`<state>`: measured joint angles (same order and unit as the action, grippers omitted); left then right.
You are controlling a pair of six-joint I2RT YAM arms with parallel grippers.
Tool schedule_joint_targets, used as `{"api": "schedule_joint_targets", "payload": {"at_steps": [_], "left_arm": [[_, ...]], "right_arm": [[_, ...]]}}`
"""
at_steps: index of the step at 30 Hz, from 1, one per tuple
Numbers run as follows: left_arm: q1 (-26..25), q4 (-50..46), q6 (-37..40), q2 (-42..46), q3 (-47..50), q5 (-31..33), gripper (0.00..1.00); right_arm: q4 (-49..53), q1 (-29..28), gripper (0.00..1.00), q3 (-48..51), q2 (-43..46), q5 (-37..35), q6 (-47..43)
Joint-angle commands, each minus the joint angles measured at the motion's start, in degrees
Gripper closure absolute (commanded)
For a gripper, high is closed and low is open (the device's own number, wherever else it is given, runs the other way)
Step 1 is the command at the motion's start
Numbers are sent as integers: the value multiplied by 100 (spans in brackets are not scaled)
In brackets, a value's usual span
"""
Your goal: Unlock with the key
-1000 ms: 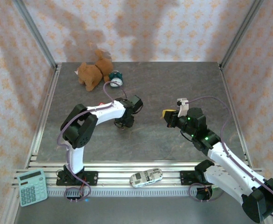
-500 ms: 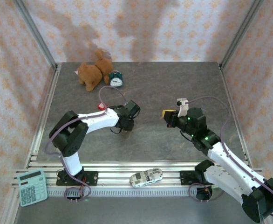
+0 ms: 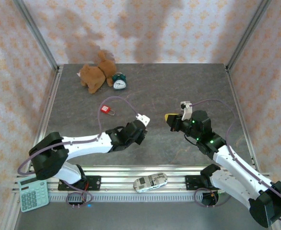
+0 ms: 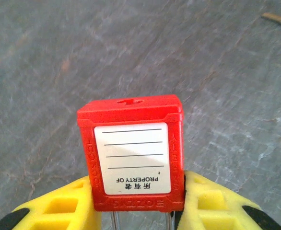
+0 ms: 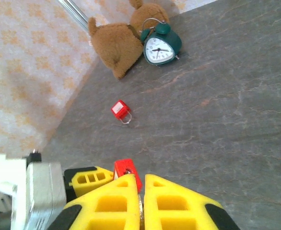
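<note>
- Red padlock [image 4: 133, 153] at centre of left wrist view, off the table, body up, long axis running top to bottom of frame.
- Keyhole face aimed at top edge, cross-shaped slot seen there; two shackle legs dropping toward bottom edge.
- White label facing camera, upside down: four ruled lines, then "PROPERTY OF" and a line of Chinese characters under it.
- Raised lettering around label border, too small to read.
- Left gripper [image 4: 135, 203] pinching lower part of padlock body, yellow fingers [image 4: 59, 206] touching it on both sides.
- Same padlock low centre in right wrist view, just beyond tips of right gripper [image 5: 141, 184].
- Right gripper fingers pressed together; thin grey sliver in the seam, cannot tell what.
- Tan key-like piece [image 4: 279, 20] at upper right edge of left wrist view, long axis near horizontal, tip pointing left; cannot tell whether lying on the table or held.
- Both grippers near centre of top view, tips facing each other, close but apart.
- Second red padlock [image 3: 105, 109] flat on grey table [image 3: 179, 86], left of centre, shackle pointing right and slightly down.
- Brown plush toy [image 3: 95, 74] and green alarm clock [image 3: 119, 82] side by side at upper left, clock face white.
- Calculator [image 3: 33, 191] at lower left, printed packet [image 3: 150, 182] at bottom centre on the rail.
</note>
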<state>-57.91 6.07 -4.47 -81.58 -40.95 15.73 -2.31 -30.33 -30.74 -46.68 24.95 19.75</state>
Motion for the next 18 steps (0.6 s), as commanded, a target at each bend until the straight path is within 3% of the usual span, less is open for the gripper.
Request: {"api": "schedule_joint_targets", "payload": {"at_steps": [1, 4, 9, 18], "left_arm": [[-221, 1032, 577, 190, 166, 782, 66], [-487, 1396, 906, 158, 296, 978, 66], [-949, 2987, 1655, -18, 865, 1458, 66], [-959, 3322, 1695, 81, 1093, 1057, 61]], "right_arm": [[-449, -144, 92, -139, -30, 124, 253], [-545, -315, 92, -101, -98, 89, 243], [-653, -395, 92, -47, -67, 52, 261], [-690, -395, 92, 117, 35, 92, 270]]}}
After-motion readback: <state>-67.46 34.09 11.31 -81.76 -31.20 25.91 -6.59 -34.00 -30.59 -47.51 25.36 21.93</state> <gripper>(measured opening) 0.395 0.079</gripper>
